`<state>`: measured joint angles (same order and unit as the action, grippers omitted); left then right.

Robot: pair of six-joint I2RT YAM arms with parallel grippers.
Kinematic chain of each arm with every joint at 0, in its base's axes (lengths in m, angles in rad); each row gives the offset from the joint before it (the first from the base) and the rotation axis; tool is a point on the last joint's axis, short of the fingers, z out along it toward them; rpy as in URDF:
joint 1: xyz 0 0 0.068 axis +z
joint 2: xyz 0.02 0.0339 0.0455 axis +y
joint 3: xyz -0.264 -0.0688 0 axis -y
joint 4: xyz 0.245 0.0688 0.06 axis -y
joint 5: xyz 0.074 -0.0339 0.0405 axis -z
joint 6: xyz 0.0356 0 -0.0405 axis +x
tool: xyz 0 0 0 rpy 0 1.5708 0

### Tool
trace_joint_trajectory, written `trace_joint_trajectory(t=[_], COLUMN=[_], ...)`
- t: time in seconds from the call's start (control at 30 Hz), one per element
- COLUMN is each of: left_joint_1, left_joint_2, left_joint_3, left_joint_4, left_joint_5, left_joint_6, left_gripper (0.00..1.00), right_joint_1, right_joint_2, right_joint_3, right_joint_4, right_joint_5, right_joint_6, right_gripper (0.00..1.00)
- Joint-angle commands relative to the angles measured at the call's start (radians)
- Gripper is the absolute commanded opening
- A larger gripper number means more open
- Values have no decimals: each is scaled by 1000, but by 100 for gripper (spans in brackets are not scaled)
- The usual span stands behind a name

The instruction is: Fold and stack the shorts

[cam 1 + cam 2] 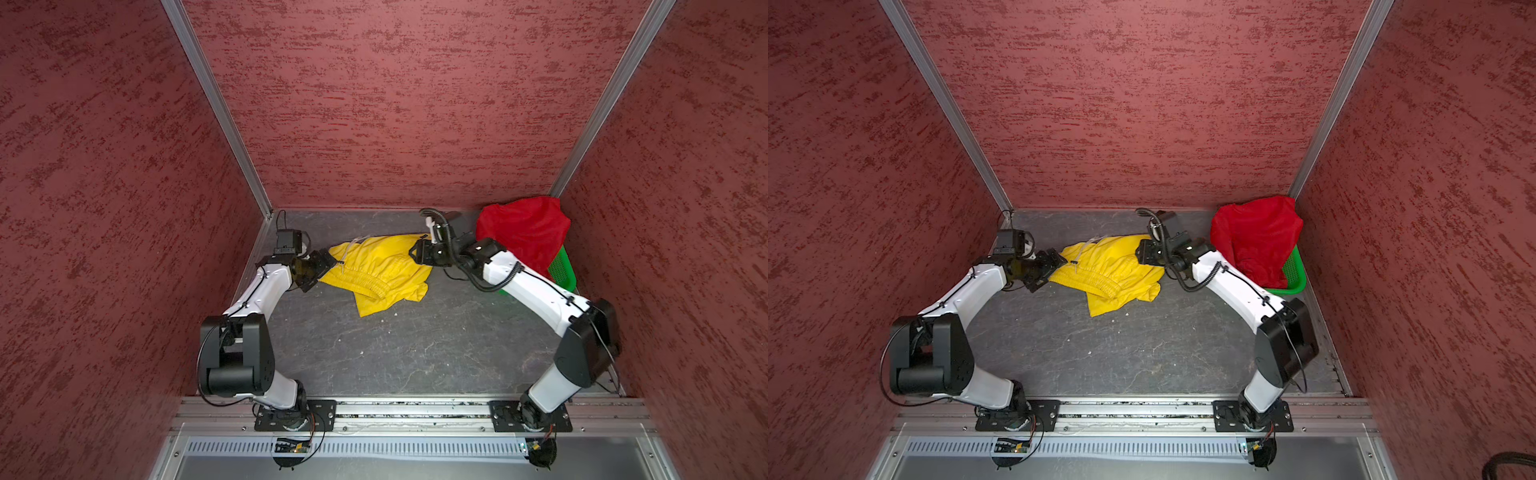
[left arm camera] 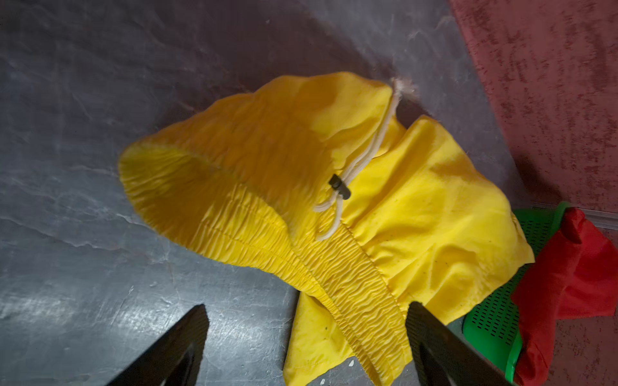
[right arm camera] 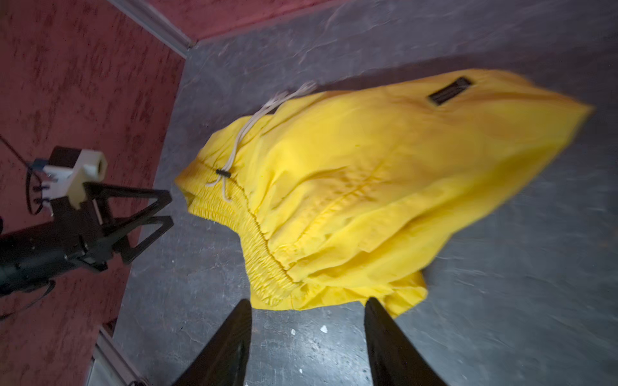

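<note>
yellow shorts (image 1: 380, 266): likely soft, light, slick; pinch waistband (image 2: 347, 284) ends. left hand (image 3: 170, 208) wide, empty; right hand (image 3: 307, 305) parted, empty.

Crumpled yellow shorts (image 1: 1113, 276) are seen on the grey tabletop (image 1: 1100, 357). The left tool (image 1: 1057, 262) and right tool (image 1: 1140, 252) are positioned at opposite edges. Red shorts (image 1: 1256, 237) are draped over the green basket (image 1: 1295, 276), far-right corner.
</note>
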<state>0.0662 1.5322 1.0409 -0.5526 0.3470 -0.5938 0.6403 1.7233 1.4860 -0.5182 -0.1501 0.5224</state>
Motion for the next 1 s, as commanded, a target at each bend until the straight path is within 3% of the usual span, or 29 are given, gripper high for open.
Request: trace_joint_trajectory(t=[0.0,0.2,0.4,0.5,0.73,0.97], left_joint_1=[40,94,134,144,155,154], left_joint_2=[24,77,129,165,266,348], left_joint_3=[-7,24,40,60,136,186], left_joint_4=[8,-13,-33,-18,23,32], left_joint_5=[28,6,-39,-45,-46,-51], left_joint_6=[-28,44,119,142,135,132], left_gripper=[92,85,80,76,71,64], right_joint_1=[70,145,171,171,180,201], right_joint_2=[96,174,262,305,384,442], right_joint_3=[79,98,162,198,260,316], right_joint_4=[9,-33,-112,-110,-108,-188], right_joint_5=[4,-8,140,134,103,207], right_joint_6=[-86,-202,-257,-266,-279,-329], right_gripper=[59,61,64,65,66,67])
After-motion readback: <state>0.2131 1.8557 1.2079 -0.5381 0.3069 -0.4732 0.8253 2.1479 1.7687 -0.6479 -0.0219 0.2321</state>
